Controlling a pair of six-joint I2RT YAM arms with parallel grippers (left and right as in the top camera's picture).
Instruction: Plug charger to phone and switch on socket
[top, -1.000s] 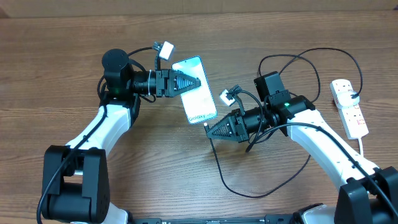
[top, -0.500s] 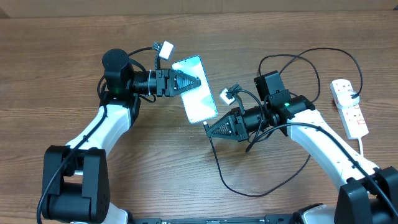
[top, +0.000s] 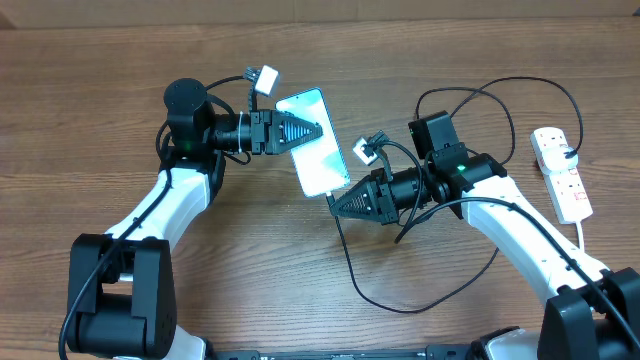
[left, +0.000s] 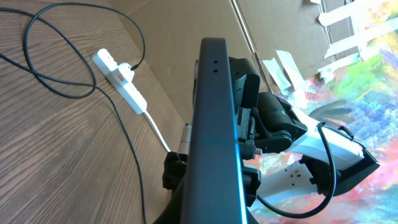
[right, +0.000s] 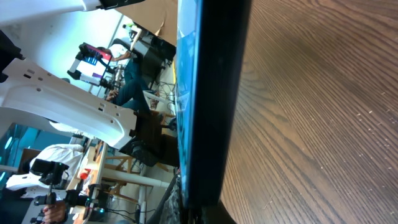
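Holding the phone (top: 322, 160) by its upper end, the left gripper (top: 305, 131) is clamped tight; the phone appears tilted and lifted off the bench (top: 100, 80). The right gripper (top: 333, 205) is pinched narrow on the free end of the charger (top: 352, 275), tip just below the phone's lower edge. The rest of the cable trails in a loop toward the socket (top: 562, 175), which lies well apart at the far right.

Risks, judged:
- The tip meets the phone's edge off-axis. It would then skid along the frame instead of seating, and the right wrist view shows only the edge, not the port.
- A push from the right arm could pivot the phone in the left grip, since it is held at one end only.
- Slack cable near the right arm could snag.

Versus one second ago: the right gripper sits slightly nearer the phone's lower edge, and the text on the screen is gone. The left arm is unchanged.
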